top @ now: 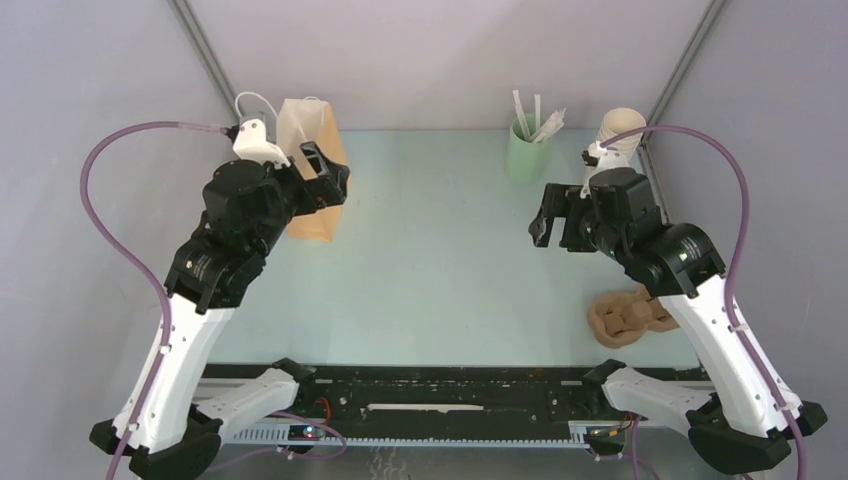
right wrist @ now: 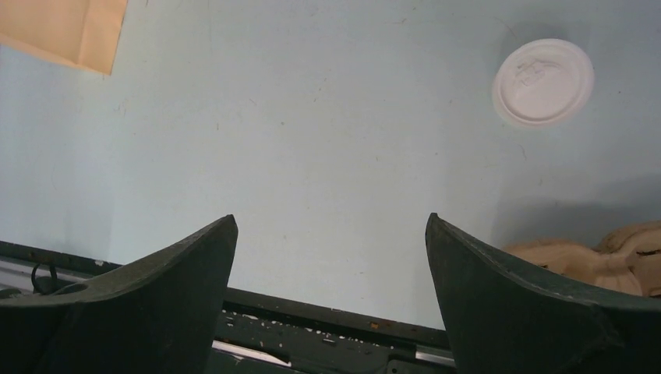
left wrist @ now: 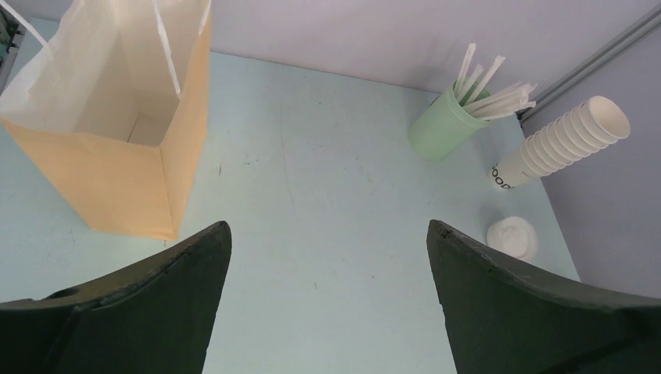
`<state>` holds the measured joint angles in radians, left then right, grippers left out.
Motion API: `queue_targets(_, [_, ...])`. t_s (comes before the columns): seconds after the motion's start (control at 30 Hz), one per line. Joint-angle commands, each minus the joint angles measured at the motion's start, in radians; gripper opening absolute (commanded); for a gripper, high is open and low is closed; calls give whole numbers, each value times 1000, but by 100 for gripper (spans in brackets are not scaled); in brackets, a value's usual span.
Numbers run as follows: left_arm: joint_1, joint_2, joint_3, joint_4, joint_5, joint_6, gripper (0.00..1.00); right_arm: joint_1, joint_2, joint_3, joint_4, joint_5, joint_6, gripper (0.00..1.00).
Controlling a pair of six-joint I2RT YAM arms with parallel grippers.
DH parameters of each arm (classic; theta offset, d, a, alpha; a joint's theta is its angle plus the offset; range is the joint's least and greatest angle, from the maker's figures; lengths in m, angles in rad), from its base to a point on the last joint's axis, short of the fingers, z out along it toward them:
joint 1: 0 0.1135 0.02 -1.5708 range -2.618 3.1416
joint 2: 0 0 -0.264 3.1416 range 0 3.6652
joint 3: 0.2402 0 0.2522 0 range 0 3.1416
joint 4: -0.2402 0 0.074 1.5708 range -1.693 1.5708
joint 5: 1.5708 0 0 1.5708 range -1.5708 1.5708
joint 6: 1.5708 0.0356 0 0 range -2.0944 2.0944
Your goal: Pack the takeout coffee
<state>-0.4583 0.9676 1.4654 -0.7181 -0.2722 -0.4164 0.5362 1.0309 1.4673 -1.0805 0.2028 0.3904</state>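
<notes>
Packing looks barely begun: the left gripper (left wrist: 327,234) and right gripper (right wrist: 331,226) both hang spread wide and empty; a low pile of white lids lies on the table (top: 440,260) toward 2 o'clock, well apart from the open paper bag (left wrist: 117,156) at 10 o'clock; no lidded cup is in sight, and what shows of the bag's floor looks bare.

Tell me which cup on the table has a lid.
None of them; the stack of cups is lidless, and the green cup holds white sticks.
</notes>
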Motion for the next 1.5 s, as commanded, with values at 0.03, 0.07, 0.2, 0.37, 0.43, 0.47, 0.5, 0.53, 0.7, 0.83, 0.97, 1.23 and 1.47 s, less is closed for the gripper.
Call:
queue_targets(0.03, [11, 11, -7, 67, 41, 32, 100, 5, 40, 19, 46, 16, 28, 99])
queue_targets(0.07, [10, 12, -8, 69, 45, 33, 100, 5, 47, 20, 54, 11, 26, 99])
queue_targets(0.2, [9, 21, -14, 70, 72, 13, 100, -32, 68, -3, 95, -43, 20, 100])
queue_targets(0.37, [-16, 26, -46, 83, 116, -39, 100, -255, 120, -64, 144, -266, 21, 99])
queue_targets(0.43, [-36, 30, -59, 91, 128, -53, 100, -336, 158, -71, 149, -299, 12, 98])
queue_targets(0.47, [-47, 36, -64, 92, 132, -58, 100, -373, 175, -72, 152, -306, 10, 97])
queue_targets(0.5, [-55, 43, -68, 92, 139, -60, 100, -417, 191, -73, 159, -313, 9, 96])
queue_targets(0.53, [-61, 51, -68, 89, 149, -62, 100, -458, 209, -72, 168, -322, 14, 95])
queue_targets(0.7, [-73, 93, -27, 52, 212, -34, 100, -683, 323, 47, 194, -386, 88, 91])
queue_targets(0.83, [-74, 104, 20, -3, 206, 38, 100, -802, 452, 243, 171, -361, 168, 90])
queue_targets(0.97, [-74, 98, 35, -37, 164, 105, 100, -872, 613, 473, 111, -295, 177, 88])
queue_targets(1.23, [-75, 37, -20, -61, 77, 198, 100, -876, 938, 912, -51, -203, 141, 79])
queue_targets(1.47, [-75, 40, -17, -65, 49, 238, 100, -840, 980, 939, -16, -168, 87, 67])
